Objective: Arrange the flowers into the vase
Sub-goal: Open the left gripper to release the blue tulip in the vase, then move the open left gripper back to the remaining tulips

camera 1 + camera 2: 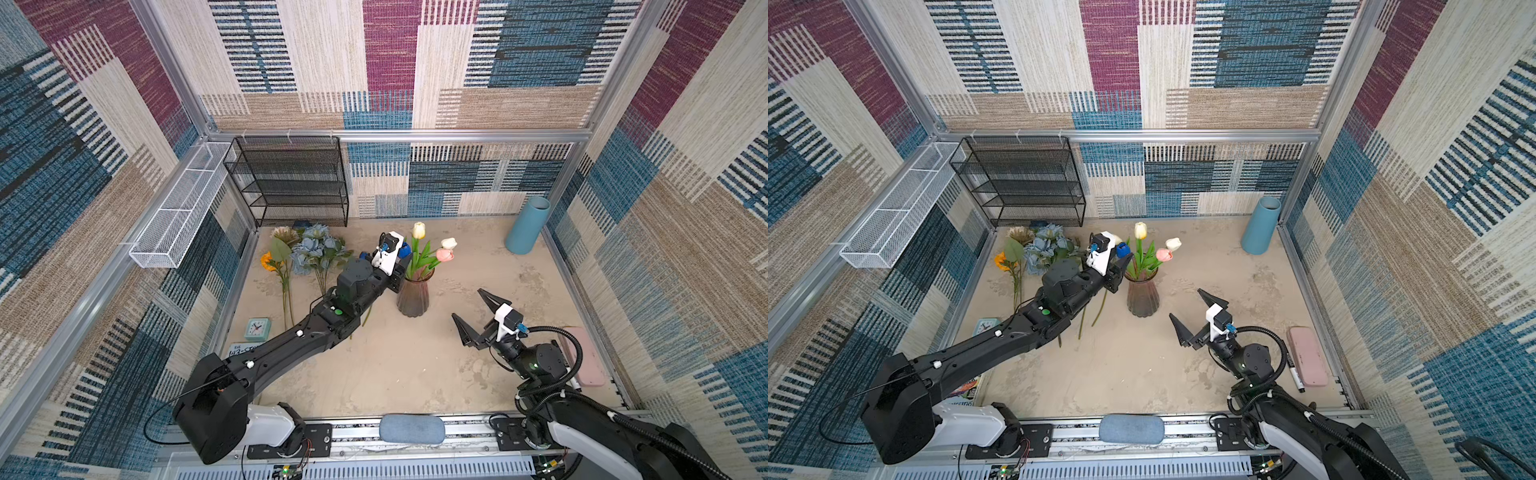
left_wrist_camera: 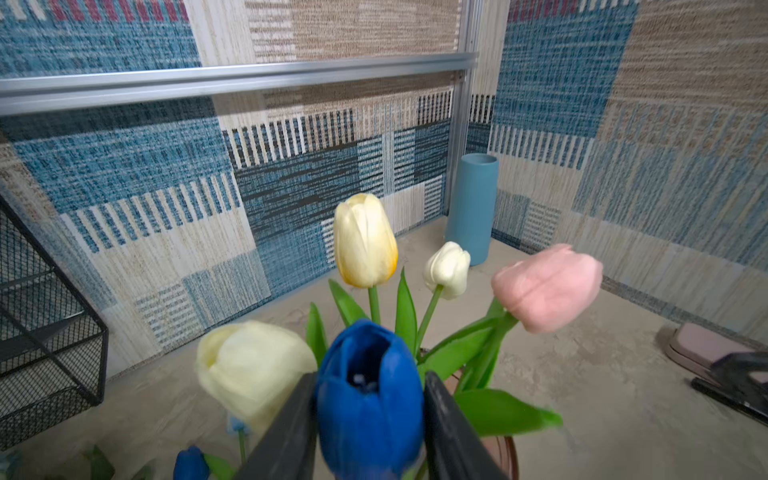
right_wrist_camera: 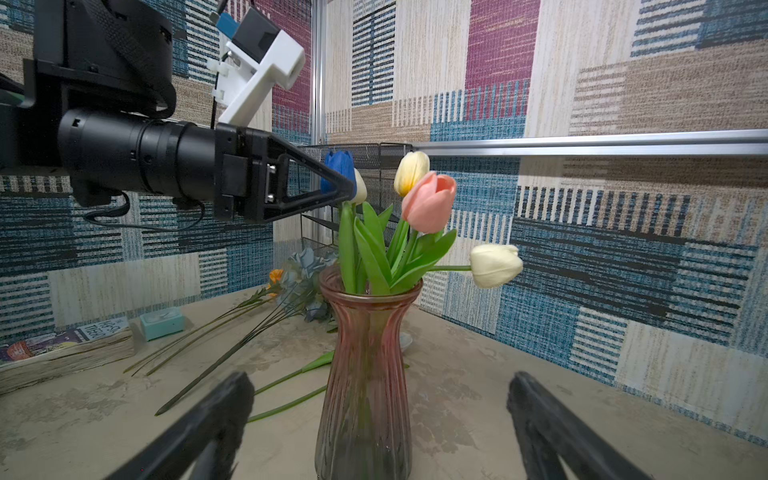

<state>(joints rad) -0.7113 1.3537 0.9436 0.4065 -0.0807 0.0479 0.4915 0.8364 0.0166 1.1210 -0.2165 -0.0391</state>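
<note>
Judged step: letting the blue tulip (image 2: pixel 368 399) go into the pink glass vase (image 1: pixel 412 299), centre of a top view. The left gripper (image 2: pixel 370 377) jaws stand parted beside its bloom. The right gripper (image 1: pixel 466 303) jaws are spread wide and empty, lower right. Next: withdraw without snagging, then fetch the dusty-blue rose bunch (image 1: pixel 316 249) at left.

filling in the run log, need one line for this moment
left gripper: astride blue tulip over vase | right gripper: open, empty | other flowers: some tulips in vase, rest on table

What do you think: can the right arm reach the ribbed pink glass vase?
Probably yes: the open right gripper faces the vase across bare tabletop; the left gripper is up at the blue tulip.
</note>
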